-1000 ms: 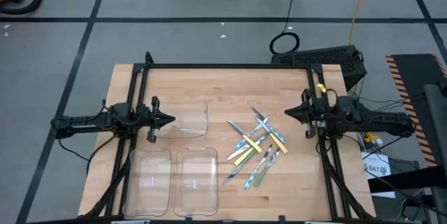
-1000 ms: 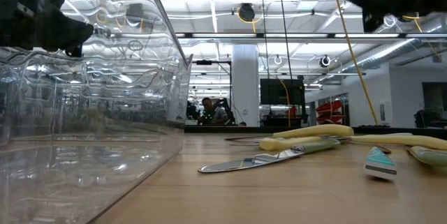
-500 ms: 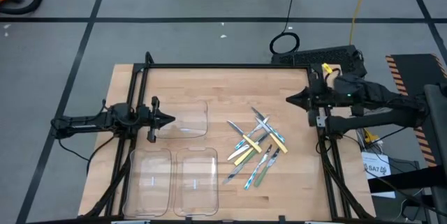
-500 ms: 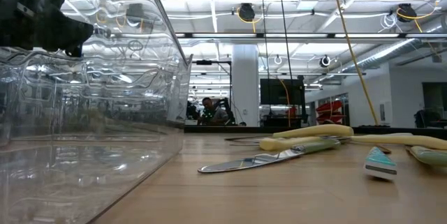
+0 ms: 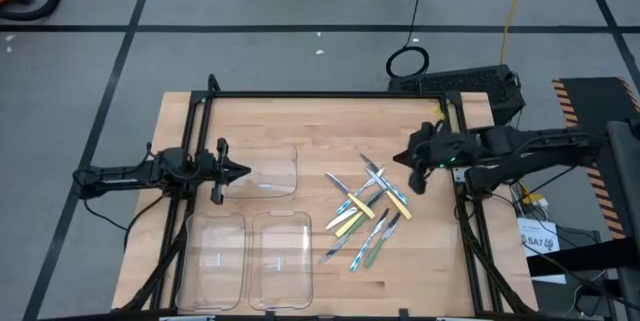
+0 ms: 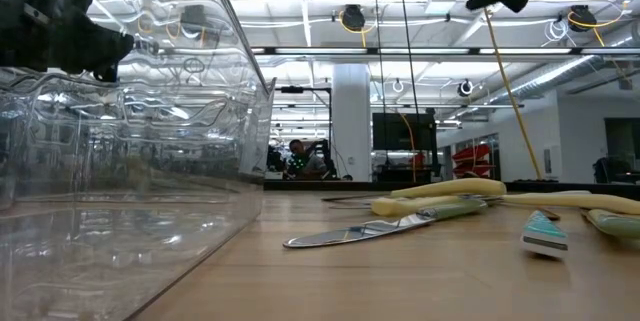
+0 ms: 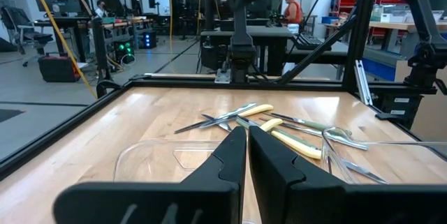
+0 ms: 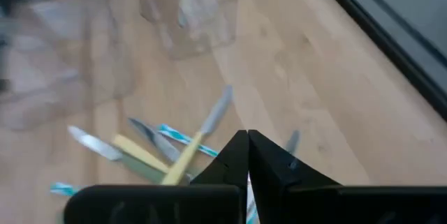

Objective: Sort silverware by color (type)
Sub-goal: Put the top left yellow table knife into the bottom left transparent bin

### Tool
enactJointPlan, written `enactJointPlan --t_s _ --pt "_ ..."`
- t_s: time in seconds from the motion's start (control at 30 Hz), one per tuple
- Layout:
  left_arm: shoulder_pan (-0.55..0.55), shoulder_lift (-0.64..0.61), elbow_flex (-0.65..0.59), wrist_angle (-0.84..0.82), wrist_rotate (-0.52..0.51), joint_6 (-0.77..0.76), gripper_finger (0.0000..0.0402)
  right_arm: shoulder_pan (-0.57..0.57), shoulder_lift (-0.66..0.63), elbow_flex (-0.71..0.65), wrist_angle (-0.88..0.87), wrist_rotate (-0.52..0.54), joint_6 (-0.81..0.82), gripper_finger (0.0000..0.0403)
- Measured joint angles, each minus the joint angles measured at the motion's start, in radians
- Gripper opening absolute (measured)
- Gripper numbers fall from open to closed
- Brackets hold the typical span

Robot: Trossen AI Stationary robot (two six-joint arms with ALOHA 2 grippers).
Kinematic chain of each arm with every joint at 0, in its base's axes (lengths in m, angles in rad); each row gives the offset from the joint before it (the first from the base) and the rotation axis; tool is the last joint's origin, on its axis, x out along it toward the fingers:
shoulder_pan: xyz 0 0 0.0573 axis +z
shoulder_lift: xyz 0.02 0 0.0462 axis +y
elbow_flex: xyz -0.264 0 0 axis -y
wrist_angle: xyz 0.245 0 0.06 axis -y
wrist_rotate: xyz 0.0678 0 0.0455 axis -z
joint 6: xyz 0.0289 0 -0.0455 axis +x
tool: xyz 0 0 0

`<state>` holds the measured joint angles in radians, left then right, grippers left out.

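Silverware lying in a loose heap right of centre on the wooden table, right gripper hovering at the heap's upper right, jaws closed and empty, left gripper waiting centre-left over a clear tray, jaws closed, two more clear trays sitting lower left

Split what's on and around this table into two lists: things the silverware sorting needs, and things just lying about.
For the job:
- silverware, heaped on the table's right half
- three clear trays, on the left half
- right gripper, shut, above the heap
- left gripper, shut, waiting over the far tray

Just lying about:
- cable coil on the floor
- yellow cord
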<state>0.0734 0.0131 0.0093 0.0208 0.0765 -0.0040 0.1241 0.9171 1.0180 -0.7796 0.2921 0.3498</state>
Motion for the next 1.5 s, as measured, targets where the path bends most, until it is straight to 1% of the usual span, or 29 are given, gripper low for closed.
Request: enactJointPlan --t_s 0.17,0.3,0.43,0.57,0.77,0.9,0.97,1.03,1.1,1.17,1.33,1.43,1.5 --pt "0.0 0.0 0.0 0.025 0.0 0.02 0.0026 0.099 0.146 0.0 -0.009 0.093 0.043 0.0004" --pt "0.0 0.0 0.0 0.046 0.0 -0.067 0.0026 0.162 0.267 -0.001 -0.009 0.139 0.086 0.0004" --pt "0.0 0.0 0.0 0.041 -0.012 -0.091 0.0026 0.207 0.375 -0.002 -0.005 0.192 0.125 0.0004" --pt "0.0 0.001 0.02 0.017 -0.03 -0.104 0.0026 0.239 0.457 -0.031 0.071 0.237 0.107 0.0004" --pt "-0.006 0.033 0.083 -0.003 -0.033 -0.114 0.0026 0.239 0.476 -0.146 0.318 0.207 0.03 0.0004" --pt "-0.018 0.082 0.116 -0.002 -0.034 -0.13 0.0026 0.216 0.467 -0.191 0.384 0.128 0.087 0.0005" --pt "-0.024 0.113 0.133 -0.003 -0.034 -0.131 0.0026 0.21 0.467 -0.21 0.41 0.1 0.123 0.0005" --pt "-0.027 0.145 0.149 -0.003 -0.035 -0.131 0.0026 0.21 0.468 -0.22 0.417 0.096 0.158 0.0007" --pt "-0.031 0.181 0.167 -0.003 -0.052 -0.134 0.0026 0.21 0.468 -0.222 0.423 0.096 0.185 0.0018" --pt "-0.037 0.218 0.183 -0.002 -0.07 -0.137 0.0026 0.21 0.467 -0.223 0.424 0.095 0.192 0.0037" --pt "-0.044 0.311 0.216 -0.002 -0.086 -0.137 0.0026 0.212 0.487 -0.223 0.425 0.095 0.196 0.0108" --pt "-0.044 0.367 0.237 0.001 -0.086 -0.141 0.0026 0.211 0.522 -0.223 0.447 0.096 0.181 0.0148" --pt "-0.044 0.406 0.249 0.004 -0.086 -0.141 0.0026 0.207 0.552 -0.223 0.475 0.096 0.163 0.0168"
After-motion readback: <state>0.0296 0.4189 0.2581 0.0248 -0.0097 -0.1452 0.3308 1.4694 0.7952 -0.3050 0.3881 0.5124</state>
